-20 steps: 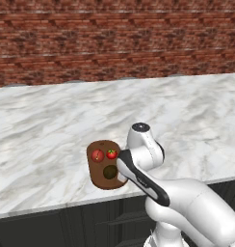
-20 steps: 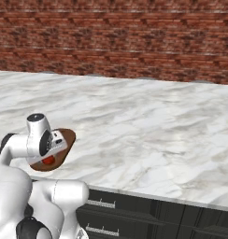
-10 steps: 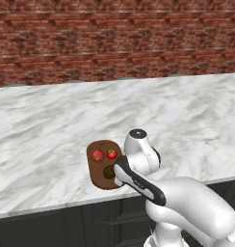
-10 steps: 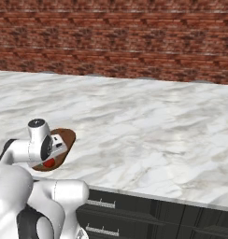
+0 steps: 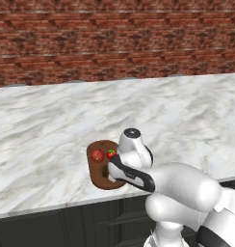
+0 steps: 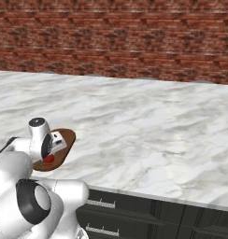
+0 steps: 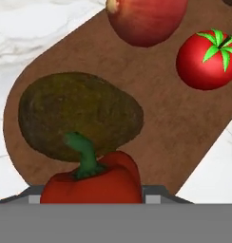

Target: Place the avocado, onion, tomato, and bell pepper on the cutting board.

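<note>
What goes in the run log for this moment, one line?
held: red bell pepper with green stem in jaws | on dark brown wooden cutting board: olive-brown avocado, pinkish-red onion, bright red tomato

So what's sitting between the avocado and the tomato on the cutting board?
Nothing: in the hand view, bare brown cutting board separates the avocado from the tomato.

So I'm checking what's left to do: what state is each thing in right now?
Dark olive-green rounded avocado: lying on the board.
Dull pinkish-red onion: resting on the board.
Bright red green-topped tomato: on the board, stem up.
Glossy red bell pepper: gripped in the hand, over the board.
Dark brown wooden cutting board: flat on the counter.
Hand: shut on the pepper.
</note>
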Controlling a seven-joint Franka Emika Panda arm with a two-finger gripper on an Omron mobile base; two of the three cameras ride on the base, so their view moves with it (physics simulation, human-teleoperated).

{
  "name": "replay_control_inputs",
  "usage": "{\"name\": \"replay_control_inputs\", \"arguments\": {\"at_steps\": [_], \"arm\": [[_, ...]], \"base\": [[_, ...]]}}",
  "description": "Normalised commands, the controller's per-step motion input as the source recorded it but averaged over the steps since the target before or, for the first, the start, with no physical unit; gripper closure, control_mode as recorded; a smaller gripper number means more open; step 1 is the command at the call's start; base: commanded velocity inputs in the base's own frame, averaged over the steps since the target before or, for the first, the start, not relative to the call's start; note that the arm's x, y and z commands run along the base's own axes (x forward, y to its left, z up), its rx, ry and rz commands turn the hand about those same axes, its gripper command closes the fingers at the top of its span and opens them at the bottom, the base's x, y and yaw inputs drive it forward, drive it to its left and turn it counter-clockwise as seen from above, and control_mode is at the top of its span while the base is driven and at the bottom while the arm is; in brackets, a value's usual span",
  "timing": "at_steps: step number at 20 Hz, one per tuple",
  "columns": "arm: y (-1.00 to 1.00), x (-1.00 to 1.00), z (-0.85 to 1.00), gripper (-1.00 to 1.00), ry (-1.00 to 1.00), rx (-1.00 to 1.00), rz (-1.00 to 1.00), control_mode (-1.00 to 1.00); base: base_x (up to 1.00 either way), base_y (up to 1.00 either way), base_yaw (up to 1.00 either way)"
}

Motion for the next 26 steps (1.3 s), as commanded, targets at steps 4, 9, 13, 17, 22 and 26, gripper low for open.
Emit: {"name": "replay_control_inputs", "arguments": {"at_steps": [4,9,13,17,22,26], "arm": [[0.04,0.50,-0.29,1.00,0.00,0.00,0.00,-1.00],[-0.04,0.15,-0.48,1.00,0.00,0.00,0.00,-1.00],[0.00,0.10,-0.66,1.00,0.03,0.00,0.00,-1.00],[0.00,0.03,-0.61,1.00,0.04,0.00,0.00,-1.00],[0.00,-0.01,-0.54,-1.00,0.03,0.00,0.00,-1.00],[0.00,-0.11,-0.16,-1.00,0.00,0.00,0.00,-1.00]], "base": [[0.00,0.00,0.00],[0.00,0.00,0.00],[0.00,0.00,0.00],[0.00,0.00,0.00],[0.00,0.00,0.00],[0.00,0.00,0.00]]}}
